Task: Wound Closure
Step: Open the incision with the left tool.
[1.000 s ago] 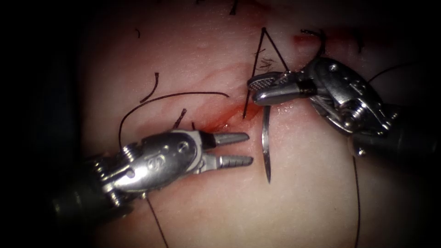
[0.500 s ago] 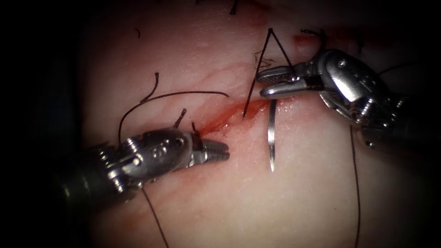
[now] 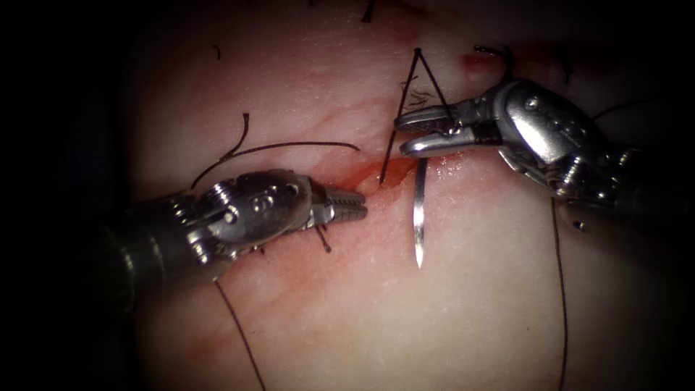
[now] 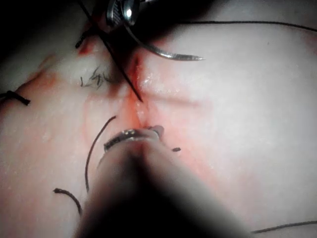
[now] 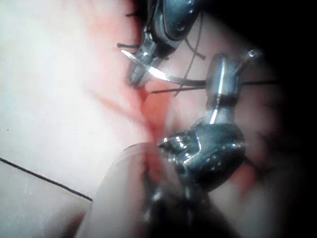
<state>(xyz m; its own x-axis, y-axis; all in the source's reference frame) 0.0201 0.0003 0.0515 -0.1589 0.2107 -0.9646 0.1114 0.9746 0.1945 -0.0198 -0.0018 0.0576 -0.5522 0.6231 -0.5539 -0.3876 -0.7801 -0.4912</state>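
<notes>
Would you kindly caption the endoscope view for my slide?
Right tool holds the needle above the tissue; left tool, shut and empty, sits at the cut.

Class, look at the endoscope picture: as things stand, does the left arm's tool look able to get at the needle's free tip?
Probably yes. The left tool, jaws shut and empty, lies at the cut; the needle, held near its swaged end by the right tool, hangs outside the tissue, with bare tissue between.

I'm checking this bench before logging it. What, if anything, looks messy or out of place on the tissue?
Red fluid smears the tissue along the cut, by the shut left tool. Loose cut thread ends lie left of the cut. The right tool grips the needle near its rear end, clear of the tissue.
</notes>
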